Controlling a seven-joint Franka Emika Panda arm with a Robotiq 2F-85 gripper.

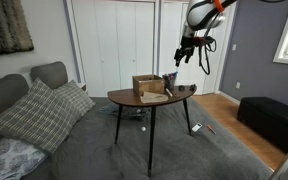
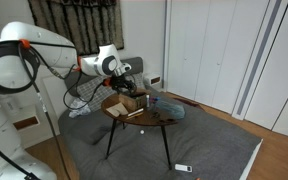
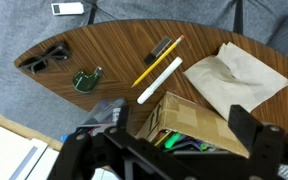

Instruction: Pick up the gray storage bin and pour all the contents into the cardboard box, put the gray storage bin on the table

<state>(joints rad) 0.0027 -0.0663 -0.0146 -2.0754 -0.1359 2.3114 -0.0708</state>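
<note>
The gripper (image 3: 169, 135) hangs open and empty above the cardboard box (image 3: 189, 118). Descending toward the gray storage bin (image 3: 108, 113), just beside that box, may strike a flap and shove the box.

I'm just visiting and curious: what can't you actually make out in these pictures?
1. The gray storage bin: in the wrist view it is mostly covered by the gripper, so its contents are hidden.
2. The cardboard box interior: in the wrist view its flap and the gripper cover most of it.
3. The small items on the table: too small to name in both exterior views.
</note>
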